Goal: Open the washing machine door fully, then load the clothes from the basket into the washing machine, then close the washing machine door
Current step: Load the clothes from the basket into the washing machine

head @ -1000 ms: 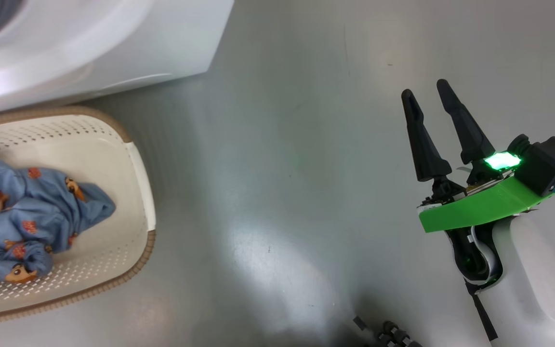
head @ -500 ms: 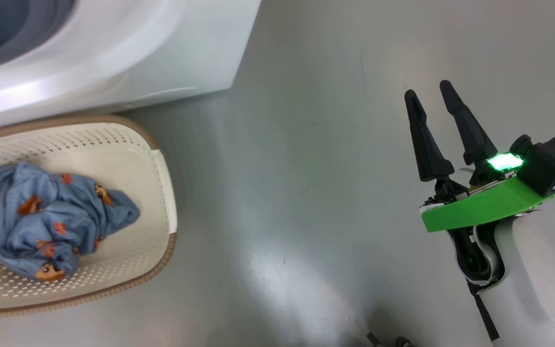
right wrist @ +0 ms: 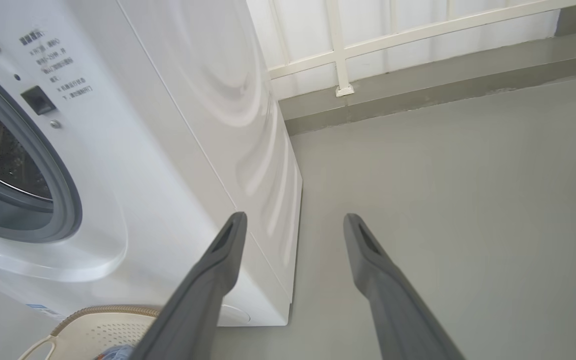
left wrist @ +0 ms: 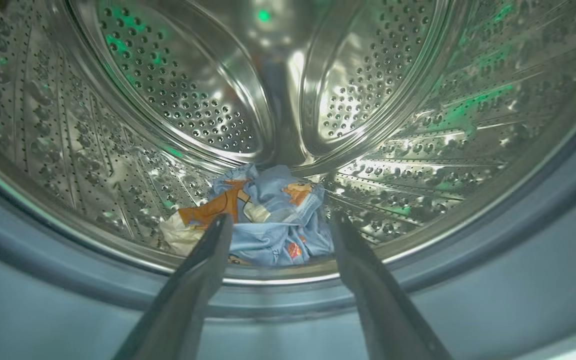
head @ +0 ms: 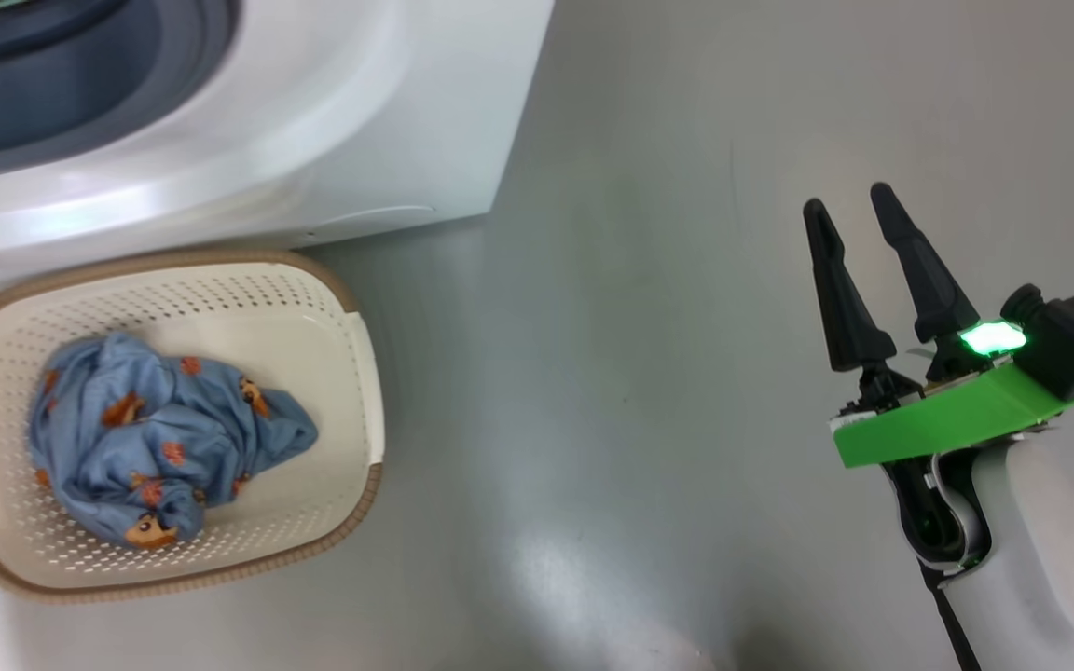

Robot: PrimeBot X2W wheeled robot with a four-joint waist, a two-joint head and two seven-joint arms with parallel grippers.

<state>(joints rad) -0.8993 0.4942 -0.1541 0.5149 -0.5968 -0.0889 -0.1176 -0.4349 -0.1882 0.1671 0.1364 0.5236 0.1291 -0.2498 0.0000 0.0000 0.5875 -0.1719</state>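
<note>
Now the left gripper (left wrist: 282, 220) stands wide open and empty at the mouth of the drum (left wrist: 193, 100), its fingers (left wrist: 203, 270) framing the clothes (left wrist: 273, 200) that lie low at the front, just behind the ring (left wrist: 518, 215). A finger backing out could snag that cloth and drag it onto the ring. The right gripper (head: 846, 198), also wide open and empty, hangs over the floor (head: 593, 373), well apart from the basket (head: 362, 508). There a blue bundle (head: 164, 447) waits beside the washer (head: 360, 140); a shallow pinch might lift only part of it.
</note>
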